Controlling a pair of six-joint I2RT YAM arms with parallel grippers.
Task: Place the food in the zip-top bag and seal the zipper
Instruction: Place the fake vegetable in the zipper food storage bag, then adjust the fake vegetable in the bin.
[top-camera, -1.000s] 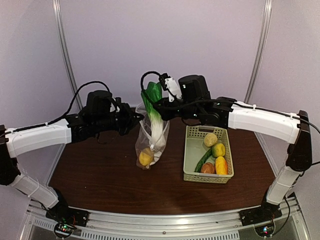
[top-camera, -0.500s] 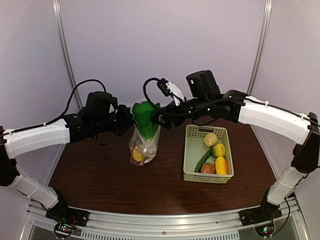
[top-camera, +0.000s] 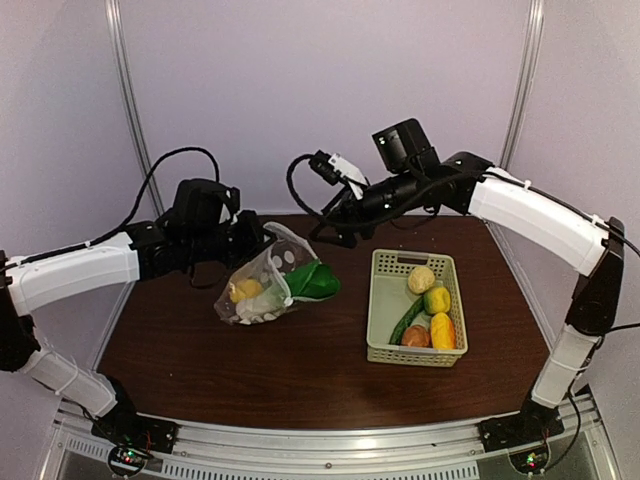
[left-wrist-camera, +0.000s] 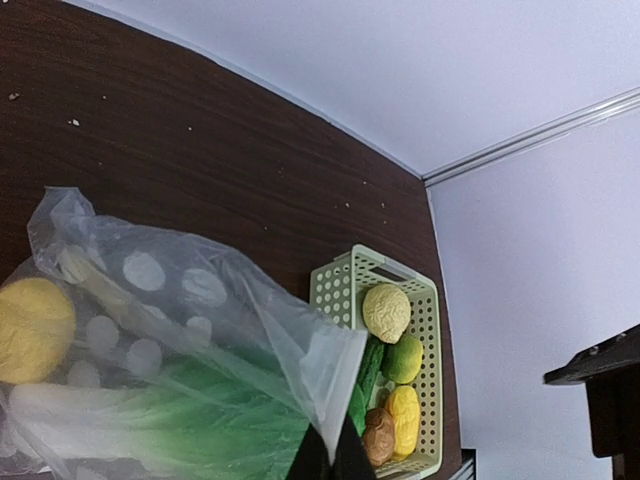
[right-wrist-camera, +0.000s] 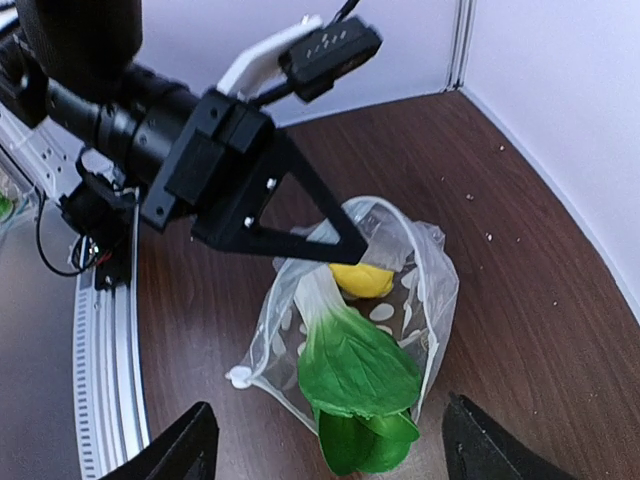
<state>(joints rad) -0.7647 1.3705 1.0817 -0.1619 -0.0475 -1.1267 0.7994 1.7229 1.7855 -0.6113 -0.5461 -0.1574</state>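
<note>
The dotted clear zip-top bag (top-camera: 262, 290) hangs tilted above the table with its mouth open toward the basket. Inside it is a yellow lemon (top-camera: 245, 291). A green leafy vegetable (top-camera: 312, 280) lies half in, its leaves sticking out of the mouth. My left gripper (top-camera: 262, 238) is shut on the bag's upper mouth edge, and the pinch shows in the left wrist view (left-wrist-camera: 335, 455). My right gripper (right-wrist-camera: 330, 450) hangs open above the bag with nothing between its fingers. The zipper strip (right-wrist-camera: 262, 330) runs unsealed along the mouth.
A pale green lattice basket (top-camera: 383, 300) stands right of the bag. It holds a pale round piece (top-camera: 421, 279), a yellow-green lemon (top-camera: 437, 299), an orange-yellow piece (top-camera: 442, 330), a brown piece (top-camera: 415, 336) and a cucumber (top-camera: 405, 320). A wall stands close behind.
My right gripper opened, let go of the leafy vegetable and moved slightly aside. The bag, held upright before, has tilted sideways above the table with the vegetable in its mouth.
</note>
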